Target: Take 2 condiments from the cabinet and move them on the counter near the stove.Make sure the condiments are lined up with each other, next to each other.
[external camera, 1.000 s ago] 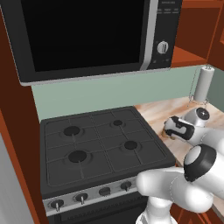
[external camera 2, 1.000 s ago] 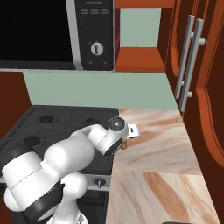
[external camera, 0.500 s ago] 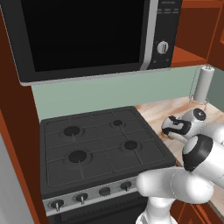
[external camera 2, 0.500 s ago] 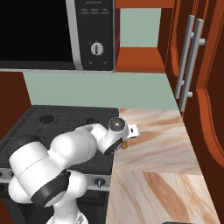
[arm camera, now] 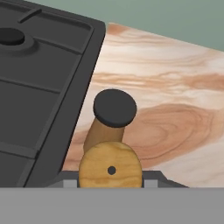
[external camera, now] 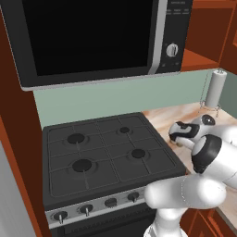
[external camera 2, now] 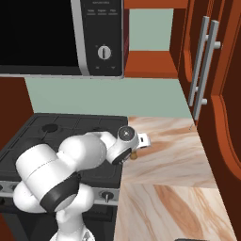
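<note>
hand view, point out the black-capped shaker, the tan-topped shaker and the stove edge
black-capped shaker (arm camera: 114,107), hand view, on its round black cap
tan-topped shaker (arm camera: 110,166), hand view, on its round wooden top
stove (arm camera: 52,100), hand view, on its black surface beside the counter

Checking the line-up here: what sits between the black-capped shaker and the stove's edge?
In the hand view, only a narrow strip of bare counter lies between the black-capped shaker and the stove.
</note>
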